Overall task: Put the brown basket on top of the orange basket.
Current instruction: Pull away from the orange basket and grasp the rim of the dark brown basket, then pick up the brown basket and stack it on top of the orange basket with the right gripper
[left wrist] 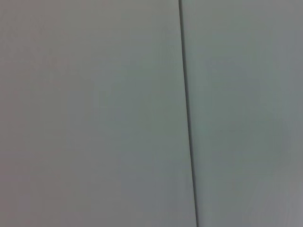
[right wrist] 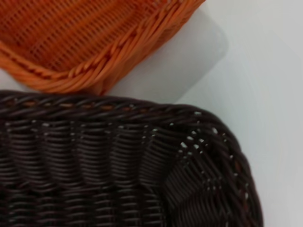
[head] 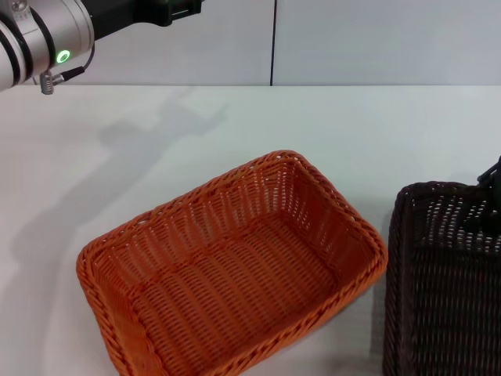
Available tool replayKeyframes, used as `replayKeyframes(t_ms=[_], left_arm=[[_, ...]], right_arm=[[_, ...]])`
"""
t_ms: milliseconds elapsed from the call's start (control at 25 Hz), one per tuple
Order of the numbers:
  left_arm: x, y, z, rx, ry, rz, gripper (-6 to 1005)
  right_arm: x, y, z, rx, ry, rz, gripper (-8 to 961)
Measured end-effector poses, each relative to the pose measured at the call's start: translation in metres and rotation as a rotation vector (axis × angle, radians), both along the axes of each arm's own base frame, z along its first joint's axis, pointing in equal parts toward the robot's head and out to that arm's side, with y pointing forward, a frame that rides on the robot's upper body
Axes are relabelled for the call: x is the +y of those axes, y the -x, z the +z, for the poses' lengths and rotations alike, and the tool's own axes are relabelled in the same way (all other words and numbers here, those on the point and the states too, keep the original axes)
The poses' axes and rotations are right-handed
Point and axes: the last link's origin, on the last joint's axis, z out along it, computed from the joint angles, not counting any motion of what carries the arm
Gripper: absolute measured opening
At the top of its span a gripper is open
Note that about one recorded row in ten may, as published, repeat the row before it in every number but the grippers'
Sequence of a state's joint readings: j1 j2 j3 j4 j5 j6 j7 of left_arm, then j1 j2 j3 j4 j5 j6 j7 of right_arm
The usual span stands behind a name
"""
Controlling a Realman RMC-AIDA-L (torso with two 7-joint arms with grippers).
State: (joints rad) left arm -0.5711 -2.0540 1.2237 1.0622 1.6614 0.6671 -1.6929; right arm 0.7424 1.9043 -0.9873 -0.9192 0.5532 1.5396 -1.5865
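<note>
The orange basket point(head: 235, 274) sits empty on the white table in the middle of the head view. The brown basket point(head: 442, 282) stands just to its right on the table, cut off by the picture's right and bottom edges. The two are close but a narrow strip of table shows between them. A small black part of my right gripper point(head: 491, 174) shows at the brown basket's far right rim. The right wrist view looks down close on the brown basket's rim and inner corner point(right wrist: 118, 165), with the orange basket's corner point(right wrist: 94, 42) beside it. My left arm point(head: 47, 39) is raised at the top left.
The white table point(head: 352, 133) stretches behind and to the left of the baskets. A pale wall with a dark vertical seam point(head: 273, 39) stands behind it. The left wrist view shows only that wall and its seam point(left wrist: 187, 113).
</note>
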Motion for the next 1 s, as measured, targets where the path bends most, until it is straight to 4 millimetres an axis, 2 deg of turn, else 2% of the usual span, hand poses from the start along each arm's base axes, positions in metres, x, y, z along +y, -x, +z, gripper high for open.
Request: replayKeyframes(t_ms=[120,320,520,720,1000], left_arm=[[0.0,0.0,0.0,0.001,-0.001,0.0,856],[0.001,0.001,0.0,0.002,-0.005,0.003,856],[0.001,0.003,0.001,0.0,-0.005,0.007,856],[0.001,0.005,0.003,-0.004,-0.011,0.014,856],[0.001,0.008,0.007,-0.01,-0.022,0.024,856]], right_arm=[[-0.001,-0.001,0.0,-0.008,0.002,-0.003,485],[-0.001,-0.003,0.0,-0.02,0.004,-0.008,303],[0.0,-0.002,0.002,-0.008,-0.006,-0.005,236],[0.0,0.005,0.009,0.02,-0.013,0.011,228],[-0.013,0.025,0.027,0.121,0.035,0.043,212]])
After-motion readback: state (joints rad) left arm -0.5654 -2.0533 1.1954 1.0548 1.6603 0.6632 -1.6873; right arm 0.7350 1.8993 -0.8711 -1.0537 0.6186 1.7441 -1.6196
